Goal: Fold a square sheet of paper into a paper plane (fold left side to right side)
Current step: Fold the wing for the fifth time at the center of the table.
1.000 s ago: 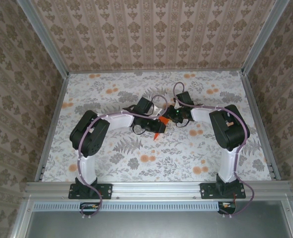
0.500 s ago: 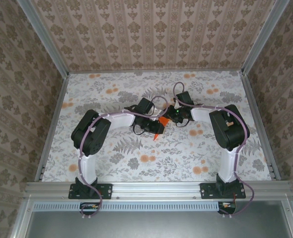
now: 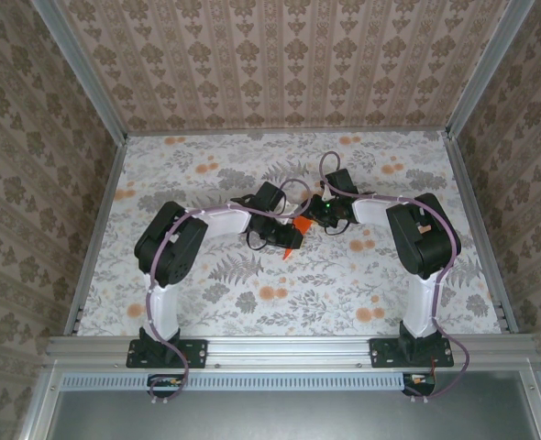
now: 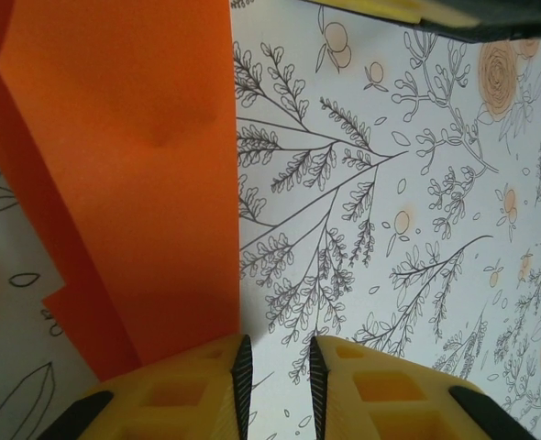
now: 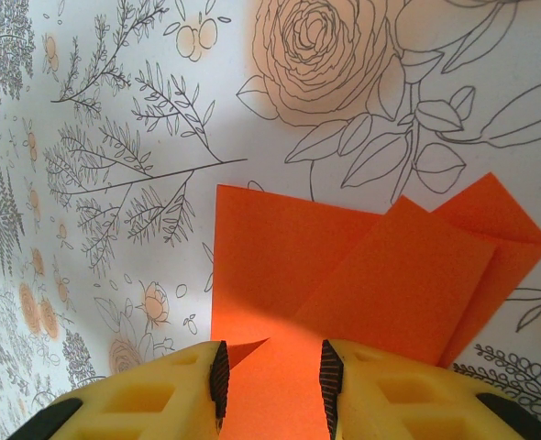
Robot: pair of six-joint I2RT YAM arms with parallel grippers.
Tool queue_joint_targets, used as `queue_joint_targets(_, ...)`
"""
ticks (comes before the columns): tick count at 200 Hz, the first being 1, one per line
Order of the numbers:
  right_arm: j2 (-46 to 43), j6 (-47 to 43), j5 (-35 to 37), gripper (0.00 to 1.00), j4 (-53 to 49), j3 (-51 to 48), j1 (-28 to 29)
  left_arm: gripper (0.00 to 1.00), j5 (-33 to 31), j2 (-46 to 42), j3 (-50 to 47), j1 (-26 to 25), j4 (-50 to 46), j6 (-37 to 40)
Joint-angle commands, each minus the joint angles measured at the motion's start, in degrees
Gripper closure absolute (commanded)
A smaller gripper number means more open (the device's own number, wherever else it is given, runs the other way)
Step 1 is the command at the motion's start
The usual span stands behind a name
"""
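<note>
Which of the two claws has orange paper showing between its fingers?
The right gripper: the square sheet of paper shows in its gap; the left gripper frames tablecloth.

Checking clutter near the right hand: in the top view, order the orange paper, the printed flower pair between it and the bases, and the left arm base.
1. orange paper, just left of the right hand.
2. printed flower pair, mid-table, nearer the bases.
3. left arm base, near-left edge.

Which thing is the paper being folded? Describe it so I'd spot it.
On the flowered table, look at the middle, where the left gripper and right gripper nearly meet. Between them is the sheet of paper, folded into overlapping flaps. It is solid bright orange, unlike the pale printed flowers around it.
</note>
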Motion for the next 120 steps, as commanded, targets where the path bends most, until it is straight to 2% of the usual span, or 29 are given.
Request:
queue_joint_targets(1, 3.4, -1.1, 2.9, 0.64, -6.2, -0.6, 0.0, 0.74, -2.0, 0.9, -0.5, -0.2, -3.1, 0.6)
queue_joint_targets(42, 2.2, -0.8, 0.6, 0.64, -3.1, -1.1, -0.3, 0.77, -2.2, 1.1, -2.9, -0.1, -2.7, -0.3)
queue_joint_targets(74, -2.0, 0.9, -3.8, 0.66, 5.3, -3.6, -1.4, 0.81, -0.2, 1.1, -5.8, 0.8, 0.1, -1.9)
queue_joint_targets(120, -10.2, 0.3, -4.9, 0.76, 8.2, -8.6, -1.7, 0.84, 2.6, 0.9, -8.4, 2.6, 3.9, -3.6)
